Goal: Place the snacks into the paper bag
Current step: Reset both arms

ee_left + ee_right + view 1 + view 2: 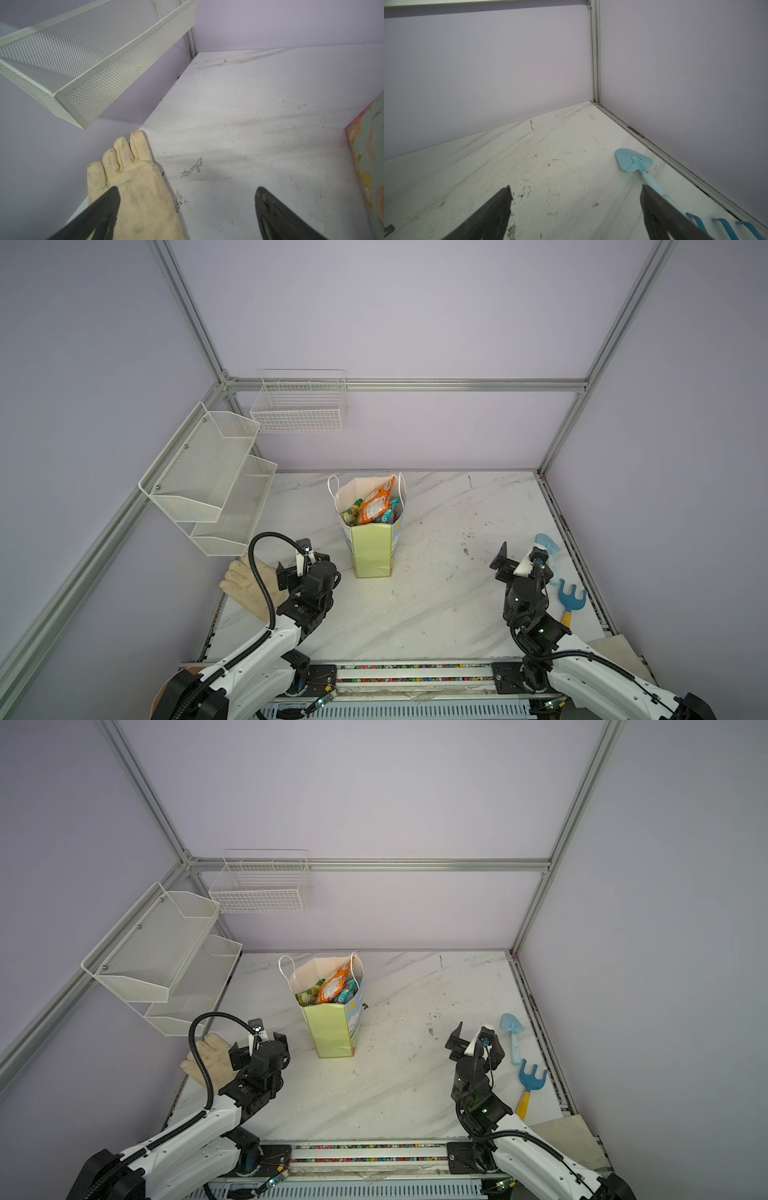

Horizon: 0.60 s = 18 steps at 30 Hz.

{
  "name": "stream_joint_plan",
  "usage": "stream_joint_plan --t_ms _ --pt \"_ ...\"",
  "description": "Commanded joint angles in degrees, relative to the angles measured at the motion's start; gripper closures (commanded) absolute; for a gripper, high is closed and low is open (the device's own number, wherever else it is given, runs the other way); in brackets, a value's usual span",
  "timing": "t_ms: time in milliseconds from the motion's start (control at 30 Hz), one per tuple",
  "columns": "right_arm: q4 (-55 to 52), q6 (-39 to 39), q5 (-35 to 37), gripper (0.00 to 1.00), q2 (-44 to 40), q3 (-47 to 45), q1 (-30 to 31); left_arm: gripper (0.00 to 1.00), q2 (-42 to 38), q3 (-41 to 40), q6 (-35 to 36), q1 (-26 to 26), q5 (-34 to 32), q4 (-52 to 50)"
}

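Two hands stand wide open with nothing held: the left hand (188, 189) hangs over a beige glove (135, 187), and the right hand (576, 187) is well above the bare table (436, 593) with a light blue toy shovel (631, 160) just beside its outer finger. One paper bag (371, 549) stands upright ahead of and between them, nearer the left hand and well apart from the right. Three of the snacks show in its mouth — one orange packet (376, 502) poking above the rim, one green packet (351, 512) and one teal packet (390, 510); any others are hidden deeper inside. No packet lies on the table in either top view, so the job looks finished or nearly so. Such packets look light, thin, slippery and crinkly, so they are best pinched at a flat sealed edge. The bag is light and thin-walled and would tip easily — hold its rim or a cord handle, not a side panel. One blue rake (571, 597) lies just outside the right hand.
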Motion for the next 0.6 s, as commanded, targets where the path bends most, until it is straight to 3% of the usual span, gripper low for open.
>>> stream_joint_plan --t_ms 0,567 --pt "7.6 -2.3 -3.9 0.03 1.2 -0.8 -1.7 0.00 0.6 -2.1 -0.1 0.4 -2.8 5.7" --pt "20.6 -5.4 -12.5 0.03 7.4 -3.0 -10.2 0.00 1.5 -4.1 4.0 3.0 -1.5 14.6"
